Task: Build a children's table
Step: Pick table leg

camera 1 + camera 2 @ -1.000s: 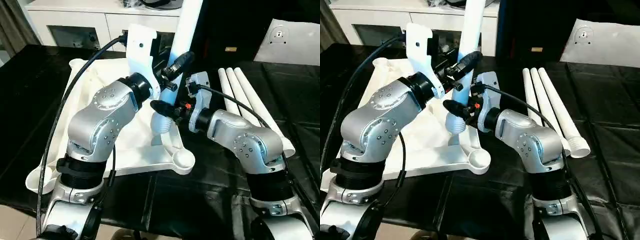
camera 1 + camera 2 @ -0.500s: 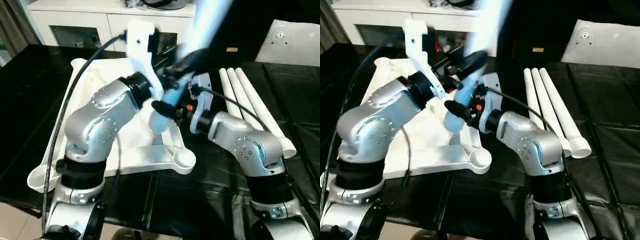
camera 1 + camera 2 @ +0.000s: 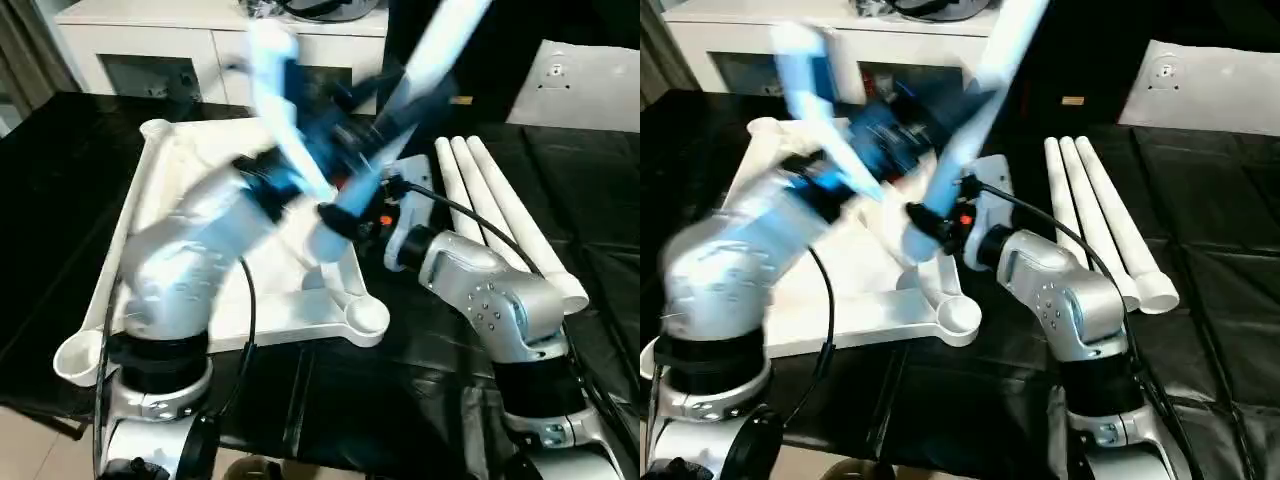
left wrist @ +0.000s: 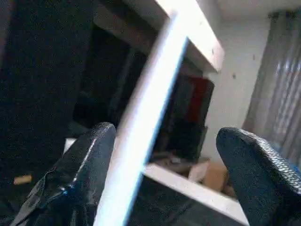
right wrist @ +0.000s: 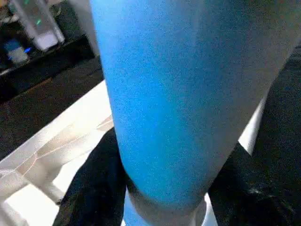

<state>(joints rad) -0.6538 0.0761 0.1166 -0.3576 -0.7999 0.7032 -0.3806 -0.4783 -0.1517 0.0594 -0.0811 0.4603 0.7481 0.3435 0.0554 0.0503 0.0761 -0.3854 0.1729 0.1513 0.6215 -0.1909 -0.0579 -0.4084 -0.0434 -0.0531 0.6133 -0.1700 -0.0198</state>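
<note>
Right gripper clamps the base of a long round tapered white plastic leg, which leans right above the upturned white ribbed tabletop. Left gripper gapes wide, the leg between its fingers. 3 spare white legs lie beyond on black cloth.

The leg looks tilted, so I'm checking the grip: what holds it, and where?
The right gripper holds the leg near its lower end; the left gripper is open.
</note>
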